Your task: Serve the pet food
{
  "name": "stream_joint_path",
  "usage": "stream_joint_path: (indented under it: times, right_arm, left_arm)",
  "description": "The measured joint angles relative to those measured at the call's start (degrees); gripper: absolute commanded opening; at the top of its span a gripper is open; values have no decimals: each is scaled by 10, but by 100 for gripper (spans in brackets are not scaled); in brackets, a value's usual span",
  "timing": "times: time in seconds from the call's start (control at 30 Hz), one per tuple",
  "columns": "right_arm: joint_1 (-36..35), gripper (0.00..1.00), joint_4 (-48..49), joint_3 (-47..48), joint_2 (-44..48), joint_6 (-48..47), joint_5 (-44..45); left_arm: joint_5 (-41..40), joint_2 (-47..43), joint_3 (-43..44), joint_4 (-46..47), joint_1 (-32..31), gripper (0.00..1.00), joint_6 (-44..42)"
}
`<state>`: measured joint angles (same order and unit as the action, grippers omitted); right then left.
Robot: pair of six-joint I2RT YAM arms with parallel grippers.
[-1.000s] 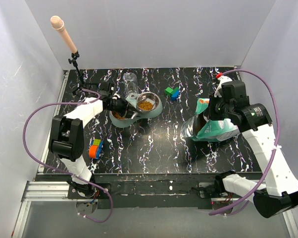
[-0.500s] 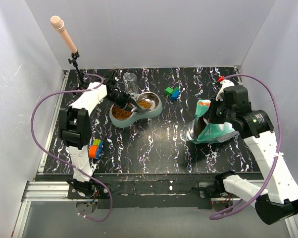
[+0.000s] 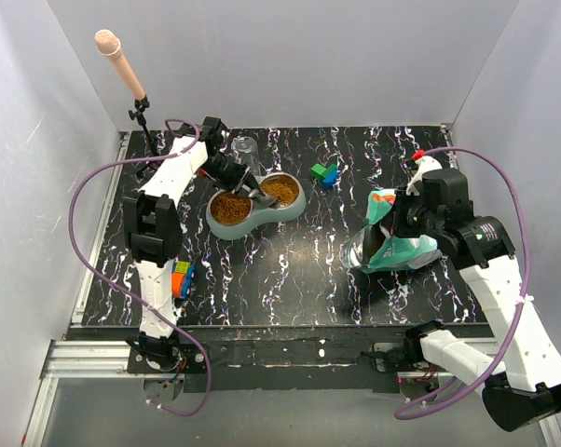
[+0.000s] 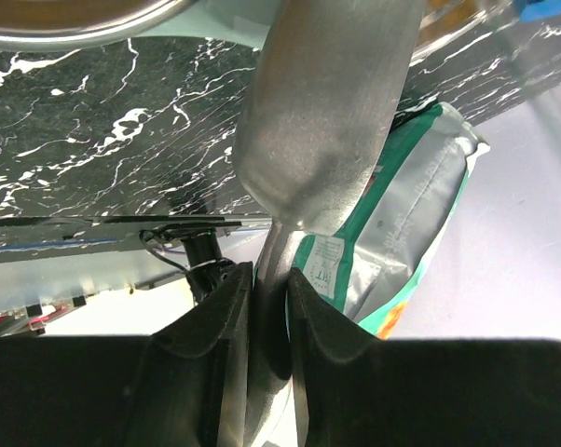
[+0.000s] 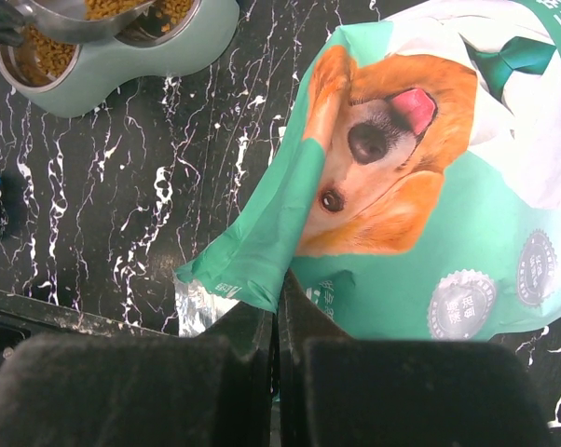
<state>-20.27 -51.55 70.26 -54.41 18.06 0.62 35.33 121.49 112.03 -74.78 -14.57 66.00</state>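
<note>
Scoop (image 4: pixel 322 112) clamped by handle in left tool (image 4: pixel 269 284), poised over 2-bowl feeder (image 5: pixel 122 67), apparently loaded with pet food (image 3: pixel 230 208); right tool (image 5: pixel 276 321) pinched on bag (image 5: pixel 420 233) lip, propping it open.

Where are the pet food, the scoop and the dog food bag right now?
pet food (image 3: pixel 229 209), top external view, middle of the fuller heap.
scoop (image 4: pixel 327 121), left wrist view, underside of its metal bowl.
dog food bag (image 5: pixel 392 177), right wrist view, printed dog's face.
</note>
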Motion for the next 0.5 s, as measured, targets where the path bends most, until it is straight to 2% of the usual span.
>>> stream_joint_path:
  times: [0.2,0.5]
  right_arm:
    - [0,1,4,-3,1,0,-1]
    - [0,1,4,-3,1,0,-5]
  left_arm:
    - [-17,57,83,-13,-19,0,24]
    - [-32,67,115,-21,-42,0,107]
